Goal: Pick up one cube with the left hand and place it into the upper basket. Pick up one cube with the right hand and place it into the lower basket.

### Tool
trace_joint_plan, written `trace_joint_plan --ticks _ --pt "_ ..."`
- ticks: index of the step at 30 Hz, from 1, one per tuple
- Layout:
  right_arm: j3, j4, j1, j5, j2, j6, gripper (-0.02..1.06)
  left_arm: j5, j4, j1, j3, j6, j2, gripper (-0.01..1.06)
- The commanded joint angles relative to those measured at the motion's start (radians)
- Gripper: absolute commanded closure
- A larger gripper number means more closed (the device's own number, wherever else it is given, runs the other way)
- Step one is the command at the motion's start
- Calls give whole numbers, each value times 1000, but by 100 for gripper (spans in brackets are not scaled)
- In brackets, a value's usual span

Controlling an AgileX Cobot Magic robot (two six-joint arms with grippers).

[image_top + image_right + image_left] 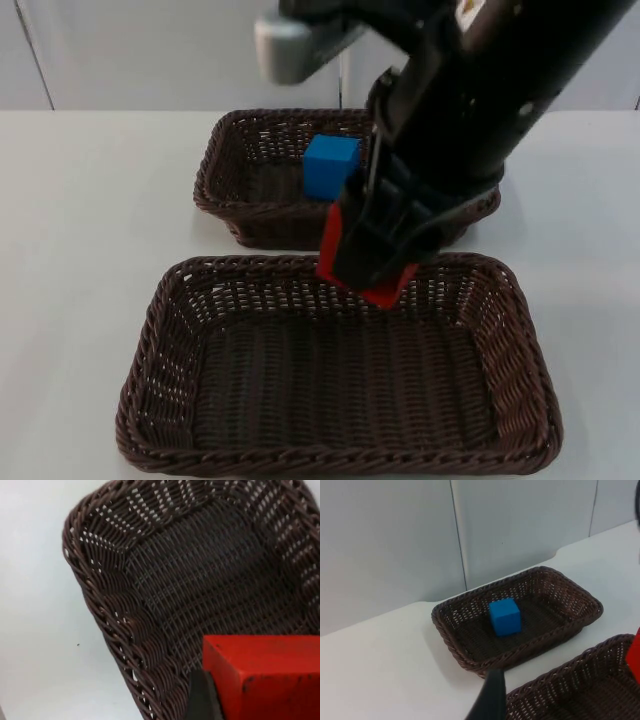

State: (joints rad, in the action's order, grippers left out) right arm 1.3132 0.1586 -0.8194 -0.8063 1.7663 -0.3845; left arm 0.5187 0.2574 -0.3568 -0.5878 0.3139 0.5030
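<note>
While right gripper clamps red cube over lower basket's far rim | blue cube sits in upper basket | left gripper jaw state unclear.

Upper basket: dark brown wicker, open-weave sides w/ light showing thru, braided rim. Blue cube in it, plain, no markings. Lower basket: same dark brown weave, tighter on floor. Red cube in my right gripper, solid red; my fingers black. Table white; wall pale grey.
</note>
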Motion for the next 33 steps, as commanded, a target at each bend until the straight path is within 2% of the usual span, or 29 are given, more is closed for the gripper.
trace_joint_plan --ticks 1,12,15,26,29,30,33 --pt "-2 6 -8 32 38 -5 105 -1 12 -2 6 -6 -5 28" --pt "-2 8 -8 146 212 6 105 -1 12 -2 6 -6 -5 28" --pt "-2 8 -8 180 255 42 105 -1 12 -2 6 -6 -5 28" --pt "-2 6 -8 210 327 68 104 -1 12 -2 6 -6 -5 28" --pt "-2 6 -8 210 334 70 94 -1 12 -2 6 -6 -5 28" --pt "-2 6 -8 210 334 70 94 -1 12 -2 6 -6 -5 28" --pt "-2 6 -8 210 338 70 72 -1 12 -2 6 -6 -5 28"
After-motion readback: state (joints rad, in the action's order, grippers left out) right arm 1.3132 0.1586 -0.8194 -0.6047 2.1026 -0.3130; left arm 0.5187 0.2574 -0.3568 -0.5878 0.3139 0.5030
